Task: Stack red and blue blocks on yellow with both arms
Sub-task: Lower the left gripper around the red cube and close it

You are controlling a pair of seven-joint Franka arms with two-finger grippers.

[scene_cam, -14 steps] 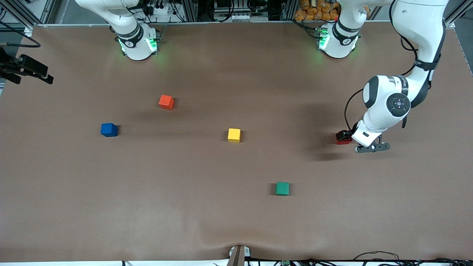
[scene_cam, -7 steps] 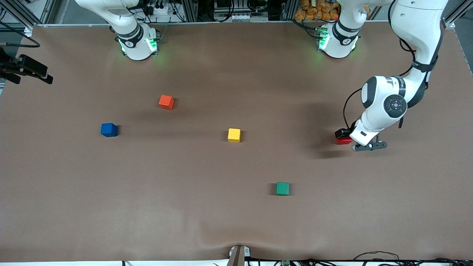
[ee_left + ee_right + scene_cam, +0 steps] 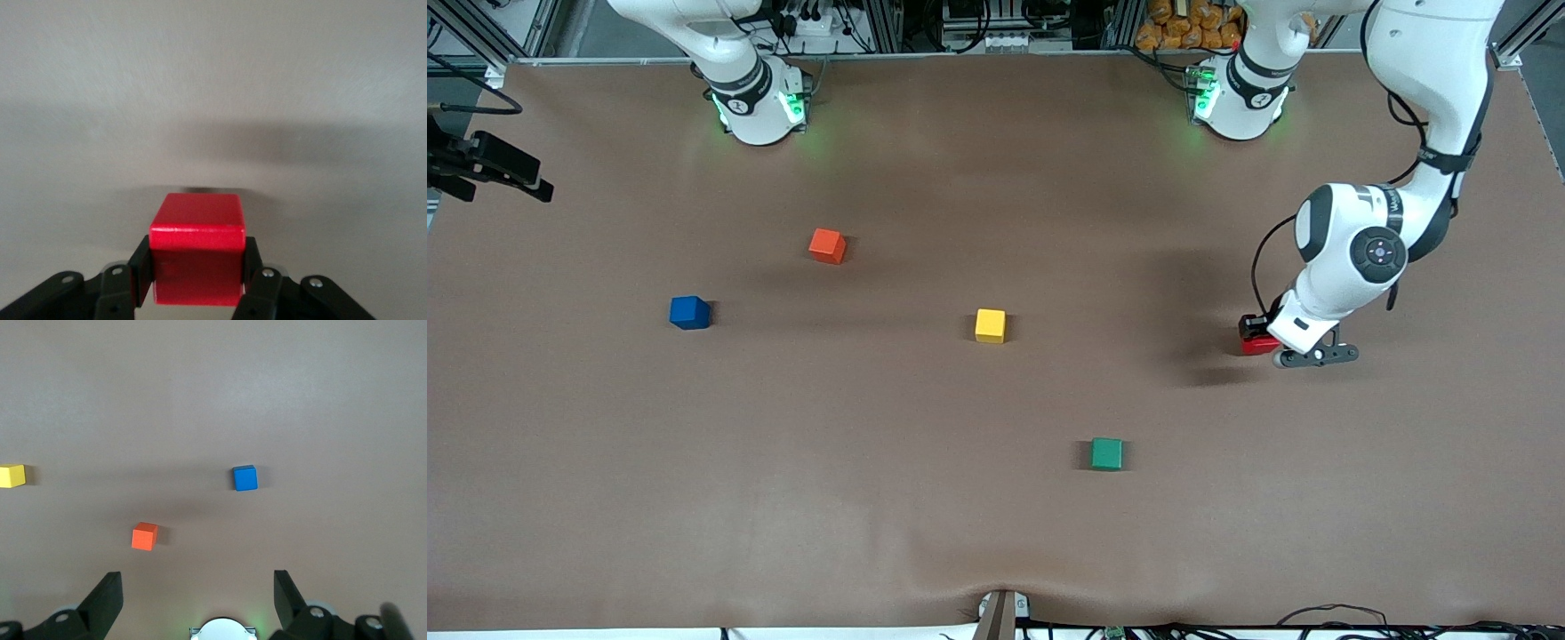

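Your left gripper (image 3: pixel 195 280) is down at the table (image 3: pixel 996 533) near the left arm's end, its fingers (image 3: pixel 140 270) clamped against two sides of the red block (image 3: pixel 1256 346), which sits on the surface. Your right gripper (image 3: pixel 198 593) waits up high with its jaws spread wide and nothing between them. The blue block (image 3: pixel 689 312) lies toward the right arm's end, the yellow block (image 3: pixel 990 325) near the middle, with an orange-red cube (image 3: pixel 827 245) and a green cube (image 3: pixel 1106 453) also out.
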